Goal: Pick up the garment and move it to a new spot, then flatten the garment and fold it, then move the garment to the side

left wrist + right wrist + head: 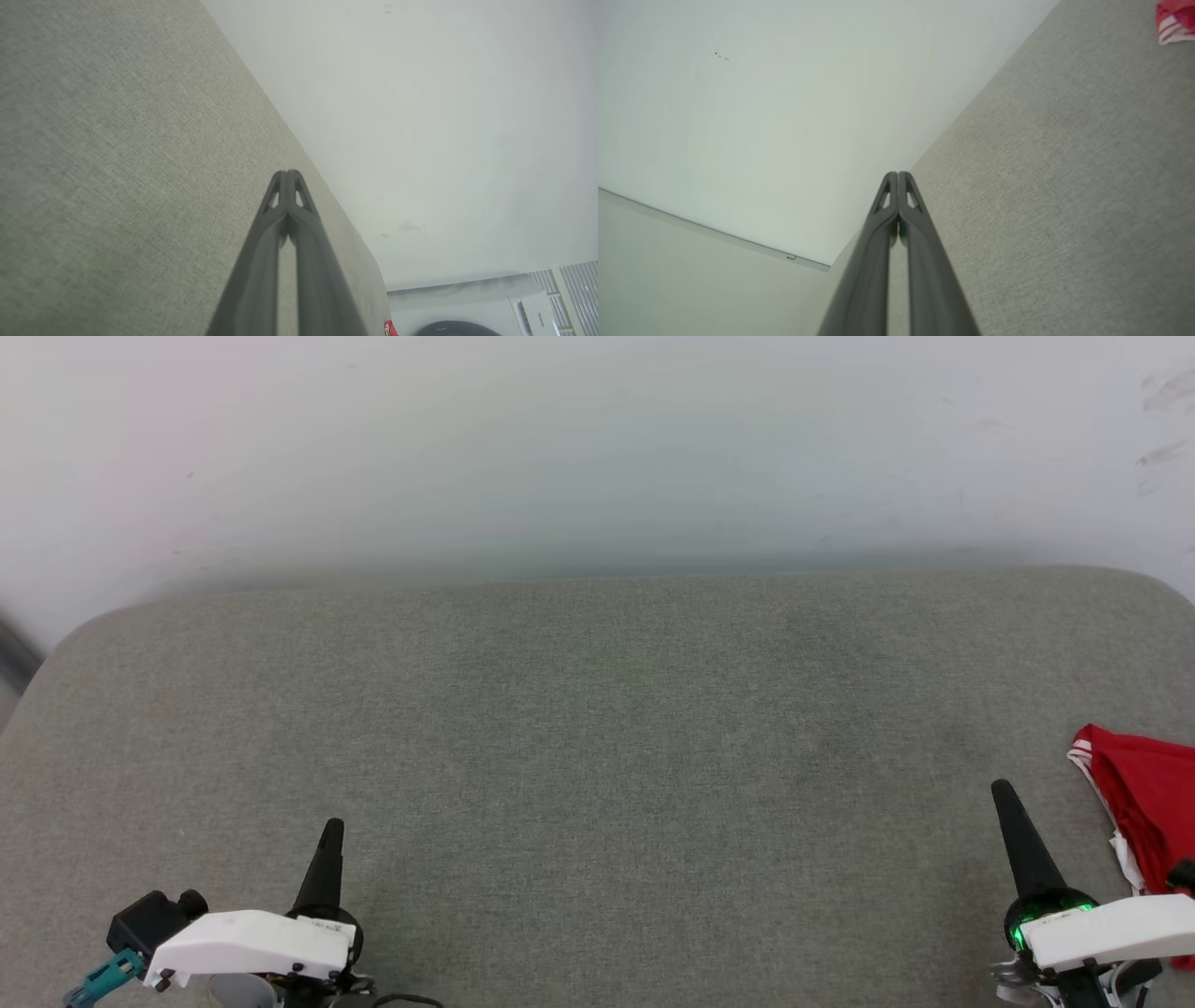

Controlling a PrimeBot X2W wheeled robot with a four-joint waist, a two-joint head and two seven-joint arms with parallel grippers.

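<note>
- Head view: my left gripper (332, 829) and right gripper (1004, 793) were both pinched together and empty. The garment (1146, 795) lay near my right one on the grey cushion (597, 709).
- Left wrist view: bare cushion under my tips.
- Right wrist view: a striped cuff lay well apart from my tips. I couldn't tell whether it was folded or untouched.

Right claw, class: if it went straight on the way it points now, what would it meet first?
Likely the white wall beyond the grey cushion, though depth is unclear. The right claw points clear of the red garment.
</note>
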